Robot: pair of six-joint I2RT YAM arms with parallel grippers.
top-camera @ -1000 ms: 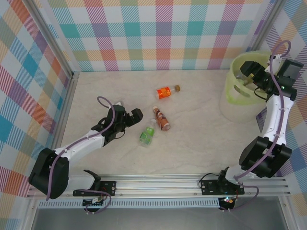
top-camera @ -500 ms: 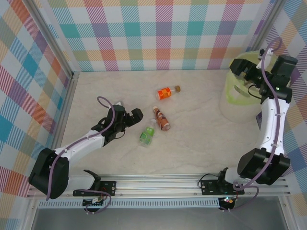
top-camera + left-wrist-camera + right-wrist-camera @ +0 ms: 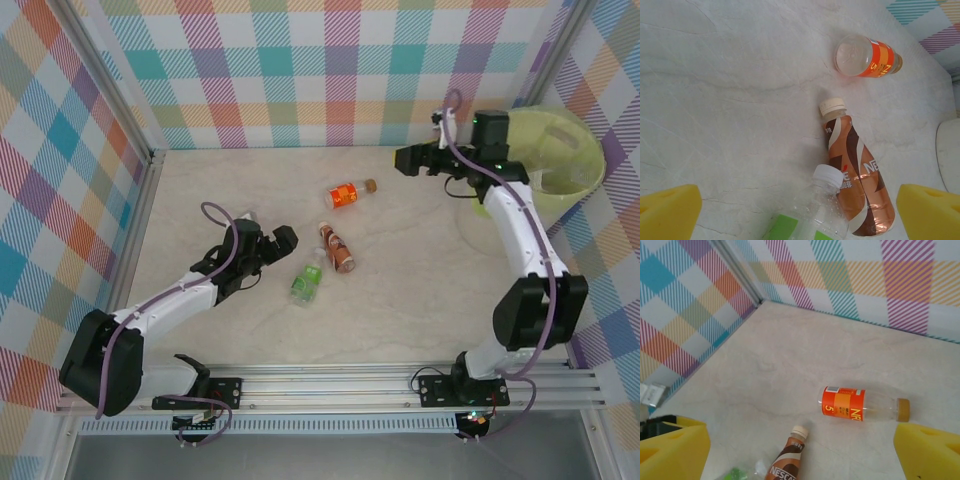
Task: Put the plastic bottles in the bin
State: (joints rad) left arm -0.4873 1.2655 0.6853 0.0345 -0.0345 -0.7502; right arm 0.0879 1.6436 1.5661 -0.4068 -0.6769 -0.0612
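Three plastic bottles lie loose on the desk (image 3: 420, 290); both sets of fingers are spread wide and hold nothing.

From the top, the bin (image 3: 572, 150) with its lime-green liner stands at 2 o'clock on the desk, well apart from the bottles near the centre. The orange-label bottle (image 3: 345, 192) lies at 12 o'clock from the brown-label bottle (image 3: 337, 248), and the green-label bottle (image 3: 307, 283) at 7 o'clock from it. The left fingers (image 3: 284, 238) hang low at 9 o'clock from the brown one, the right fingers (image 3: 406, 159) at 2 o'clock from the orange one. The left wrist view adds white caps on the brown and green bottles, the green one's cap against the brown bottle's side. The right wrist view adds the orange bottle's tan cap.
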